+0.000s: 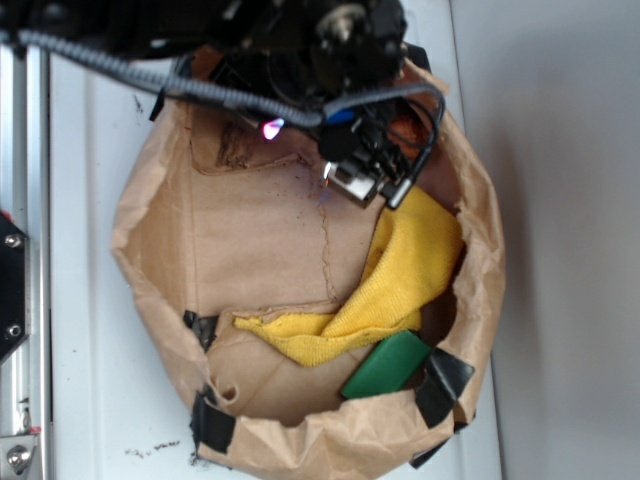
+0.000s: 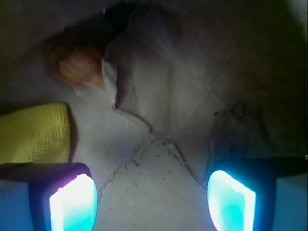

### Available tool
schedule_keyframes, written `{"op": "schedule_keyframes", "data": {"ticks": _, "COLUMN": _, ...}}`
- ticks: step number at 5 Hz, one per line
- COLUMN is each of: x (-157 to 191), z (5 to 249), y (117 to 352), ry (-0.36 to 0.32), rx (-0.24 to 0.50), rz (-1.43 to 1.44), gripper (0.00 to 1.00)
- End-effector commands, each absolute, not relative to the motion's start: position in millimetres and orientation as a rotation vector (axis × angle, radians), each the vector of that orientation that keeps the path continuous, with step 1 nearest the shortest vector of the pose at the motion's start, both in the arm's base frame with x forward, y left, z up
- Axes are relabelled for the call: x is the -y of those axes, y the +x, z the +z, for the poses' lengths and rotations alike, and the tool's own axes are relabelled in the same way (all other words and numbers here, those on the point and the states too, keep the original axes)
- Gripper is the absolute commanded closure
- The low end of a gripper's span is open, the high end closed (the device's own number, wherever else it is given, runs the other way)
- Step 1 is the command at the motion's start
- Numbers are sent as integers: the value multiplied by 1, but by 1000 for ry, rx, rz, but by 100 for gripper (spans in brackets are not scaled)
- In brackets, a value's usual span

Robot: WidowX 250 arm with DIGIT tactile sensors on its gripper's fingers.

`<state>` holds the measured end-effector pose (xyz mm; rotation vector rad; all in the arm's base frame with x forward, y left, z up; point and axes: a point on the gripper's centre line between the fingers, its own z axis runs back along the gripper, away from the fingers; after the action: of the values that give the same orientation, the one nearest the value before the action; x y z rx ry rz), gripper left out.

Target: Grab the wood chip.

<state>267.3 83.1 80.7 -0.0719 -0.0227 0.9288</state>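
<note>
Paper floor (image 2: 159,192) lies bare between spread tool (image 2: 151,199) fingers (image 2: 72,202).

You are looking at one crumpled brown paper bag (image 1: 160,230), one bright yellow cloth (image 1: 400,275), one green rectangular block (image 1: 388,364), and one orange-tan spiral seashell (image 2: 79,67). You are also seeing one grey-brown wood sliver (image 2: 236,127) and two glowing finger pads (image 2: 73,204).

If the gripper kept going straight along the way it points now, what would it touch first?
Most likely bare brown paper. The gripper is open, with only creased, speckled paper between its pads. The wood chip lies ahead to one side, the seashell farther off; depth is hard to judge.
</note>
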Motion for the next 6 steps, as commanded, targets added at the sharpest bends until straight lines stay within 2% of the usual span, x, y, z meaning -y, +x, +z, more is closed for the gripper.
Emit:
{"op": "schedule_keyframes", "data": {"ticks": 1, "x": -118, "z": 101, "y": 252, "ry": -29, "rx": 74, "rz": 936, "gripper": 0}}
{"op": "schedule_keyframes", "data": {"ticks": 2, "x": -122, "z": 94, "y": 252, "ry": -15, "rx": 81, "rz": 931, "gripper": 0}}
{"op": "schedule_keyframes", "data": {"ticks": 4, "x": -126, "z": 63, "y": 257, "ry": -9, "rx": 88, "rz": 834, "gripper": 0}}
{"op": "schedule_keyframes", "data": {"ticks": 5, "x": -129, "z": 58, "y": 252, "ry": 19, "rx": 109, "rz": 815, "gripper": 0}}
{"op": "schedule_keyframes", "data": {"ticks": 6, "x": -125, "z": 69, "y": 249, "ry": -4, "rx": 107, "rz": 839, "gripper": 0}}
